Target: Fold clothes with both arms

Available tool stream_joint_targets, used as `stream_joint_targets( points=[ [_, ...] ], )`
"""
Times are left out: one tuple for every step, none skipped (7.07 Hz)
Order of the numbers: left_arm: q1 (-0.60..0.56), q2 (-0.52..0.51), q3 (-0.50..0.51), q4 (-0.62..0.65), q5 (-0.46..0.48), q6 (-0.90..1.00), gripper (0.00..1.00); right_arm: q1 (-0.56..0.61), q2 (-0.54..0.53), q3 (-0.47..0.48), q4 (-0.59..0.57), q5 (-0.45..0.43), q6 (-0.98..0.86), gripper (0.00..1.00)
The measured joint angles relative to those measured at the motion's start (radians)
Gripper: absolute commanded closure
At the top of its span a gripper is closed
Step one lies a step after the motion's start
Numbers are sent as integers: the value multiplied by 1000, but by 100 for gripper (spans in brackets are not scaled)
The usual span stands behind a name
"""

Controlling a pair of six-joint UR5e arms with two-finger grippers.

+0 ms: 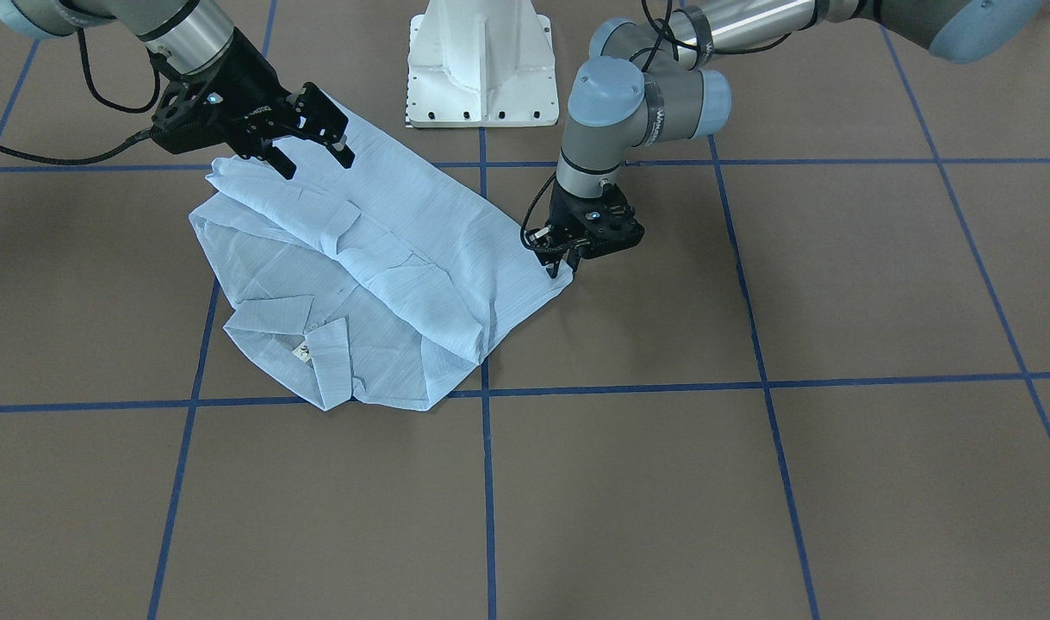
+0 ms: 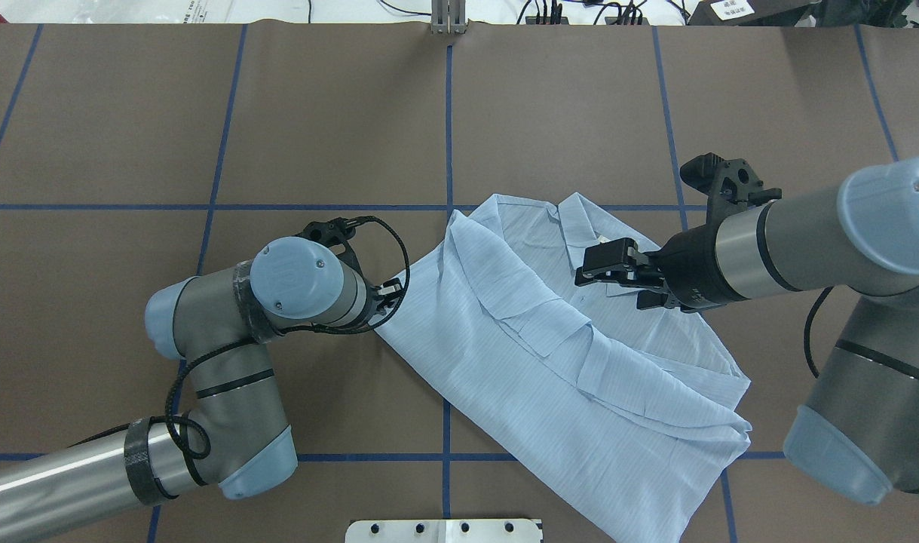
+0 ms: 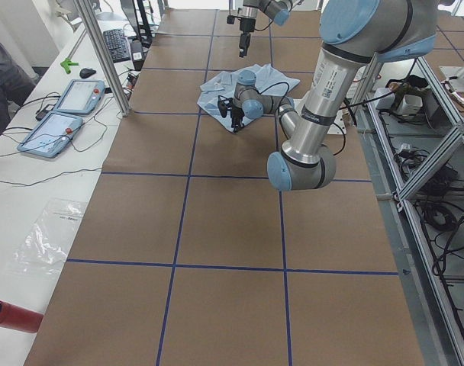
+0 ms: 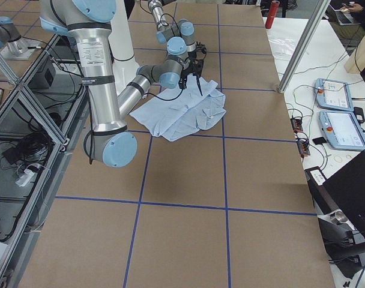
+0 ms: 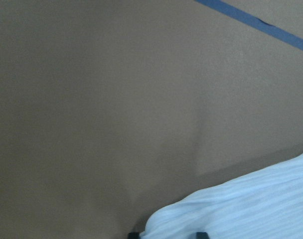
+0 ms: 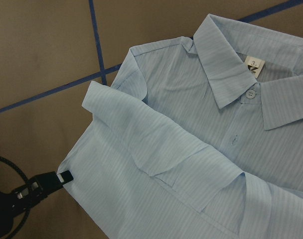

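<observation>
on the brown table (image 1: 748, 482) the shirt (image 1: 378, 284) is lying part-folded near my base, my left gripper (image 1: 557, 265) is closing on its side hem, and my right gripper (image 1: 314, 164) is hovering wide open above it, needing, i am judging, a matching hem grip before lifting evenly.

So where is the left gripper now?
In the overhead view, the left gripper is left of centre, at the left edge of the shirt.

The pale-blue striped shirt (image 1: 378, 284) lies buttoned on the worktop (image 1: 748, 482), collar (image 1: 331, 357) up, one side folded over its middle. The left gripper (image 1: 560, 265) points down at the shirt's edge. The right gripper (image 1: 311, 148) hovers above it, jaws spread.
</observation>
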Motion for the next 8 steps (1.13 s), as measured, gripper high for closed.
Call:
stream_joint_targets(
  points=[
    [0,0,-5,1,-3,0,100,1,-1,0,0,0,0,0],
    [0,0,-14,5,-6,1,100,3,-2,-1,0,0,0,0],
    [-11,-1,-24,21,-7,5,100,7,-3,-2,0,1,0,0],
    [-43,-5,-28,36,-7,15,100,11,-3,-4,0,2,0,0],
    [-90,-7,-23,43,-7,48,100,13,-3,-5,0,3,0,0],
    [-133,-20,6,41,-4,101,100,14,-2,-6,0,3,0,0],
    [-166,-68,80,25,7,142,100,16,-2,-7,0,2,0,0],
    [-195,-152,208,-19,35,174,100,18,-2,-10,-1,0,0,0]
  ],
)
